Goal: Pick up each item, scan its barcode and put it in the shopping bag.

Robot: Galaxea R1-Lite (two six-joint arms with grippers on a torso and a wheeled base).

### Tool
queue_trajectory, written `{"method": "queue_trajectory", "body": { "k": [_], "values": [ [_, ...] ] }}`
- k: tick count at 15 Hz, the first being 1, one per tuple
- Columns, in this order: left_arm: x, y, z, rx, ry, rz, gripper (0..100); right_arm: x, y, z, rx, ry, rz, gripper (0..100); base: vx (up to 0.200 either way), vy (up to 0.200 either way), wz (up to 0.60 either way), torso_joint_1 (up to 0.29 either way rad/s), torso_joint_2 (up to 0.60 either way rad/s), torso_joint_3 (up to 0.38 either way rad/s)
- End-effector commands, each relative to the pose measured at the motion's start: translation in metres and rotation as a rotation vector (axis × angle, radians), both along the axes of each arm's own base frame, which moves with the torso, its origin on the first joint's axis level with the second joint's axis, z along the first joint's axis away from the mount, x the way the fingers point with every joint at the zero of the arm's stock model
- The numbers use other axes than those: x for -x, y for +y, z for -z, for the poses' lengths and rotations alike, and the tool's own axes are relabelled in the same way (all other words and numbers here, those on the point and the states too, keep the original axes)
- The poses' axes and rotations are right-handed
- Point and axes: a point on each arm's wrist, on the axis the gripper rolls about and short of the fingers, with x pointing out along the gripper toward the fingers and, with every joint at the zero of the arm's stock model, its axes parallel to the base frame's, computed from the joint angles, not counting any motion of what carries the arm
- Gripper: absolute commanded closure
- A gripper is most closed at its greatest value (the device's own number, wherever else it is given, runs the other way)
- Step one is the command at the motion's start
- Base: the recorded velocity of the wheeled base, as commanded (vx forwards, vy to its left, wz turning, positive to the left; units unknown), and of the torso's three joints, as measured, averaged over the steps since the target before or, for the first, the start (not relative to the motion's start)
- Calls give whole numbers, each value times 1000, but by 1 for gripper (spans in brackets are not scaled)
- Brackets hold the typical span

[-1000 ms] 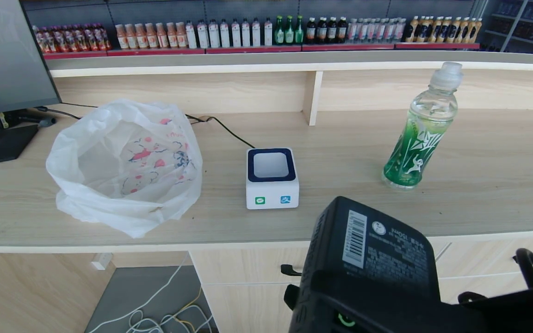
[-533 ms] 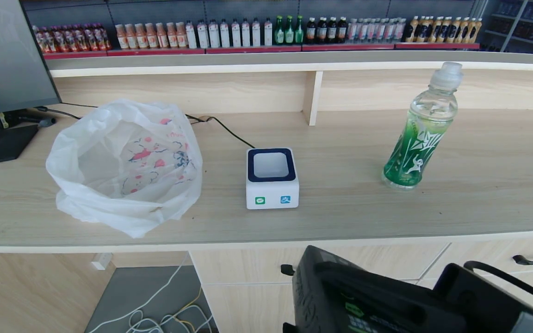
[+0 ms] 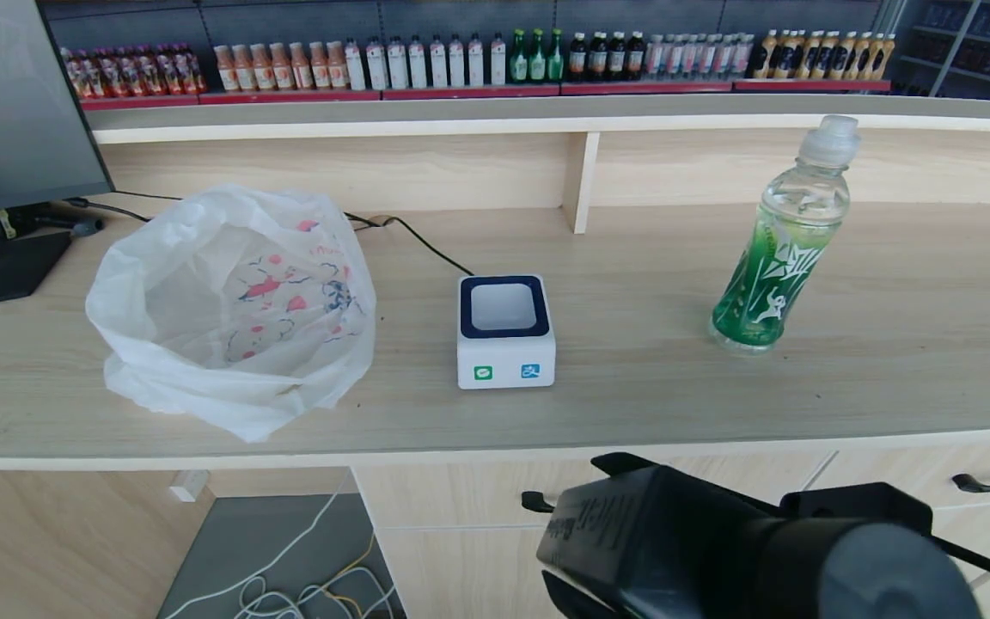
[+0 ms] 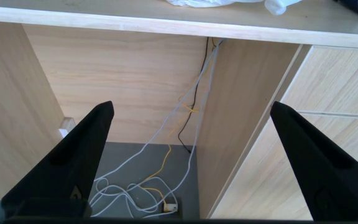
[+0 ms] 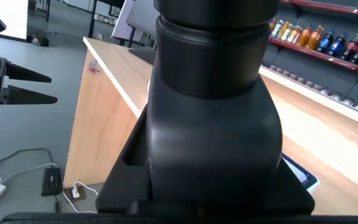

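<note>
Right arm (image 3: 718,542) lower, below counter (image 3: 632,404) edge; bottle (image 3: 772,275) well apart.

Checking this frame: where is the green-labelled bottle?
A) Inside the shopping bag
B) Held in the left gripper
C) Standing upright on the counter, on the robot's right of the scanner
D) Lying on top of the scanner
C: the bottle stands upright on the counter, on the robot's right of the scanner and far from the shopping bag.
</note>
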Motion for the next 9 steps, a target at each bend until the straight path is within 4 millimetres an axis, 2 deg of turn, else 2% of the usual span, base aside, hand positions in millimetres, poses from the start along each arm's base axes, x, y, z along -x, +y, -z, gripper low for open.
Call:
{"method": "queue_trajectory", "body": {
  "k": [1, 4, 5, 9],
  "values": [
    [0, 0, 0, 0, 0, 0, 0, -7, 7, -6, -36, 14, 7, 100, 0, 0, 0, 0, 0, 0],
    [0, 0, 0, 0, 0, 0, 0, -9, 9, -8, -118, 169, -54, 100, 0, 0, 0, 0, 0, 0],
    [0, 0, 0, 0, 0, 0, 0, -16, 18, -14, -160, 191, -48, 100, 0, 0, 0, 0, 0, 0],
    [0, 0, 0, 0, 0, 0, 0, -52, 9, -1, -238, 355, 144, 100, 0, 0, 0, 0, 0, 0]
  ]
}}
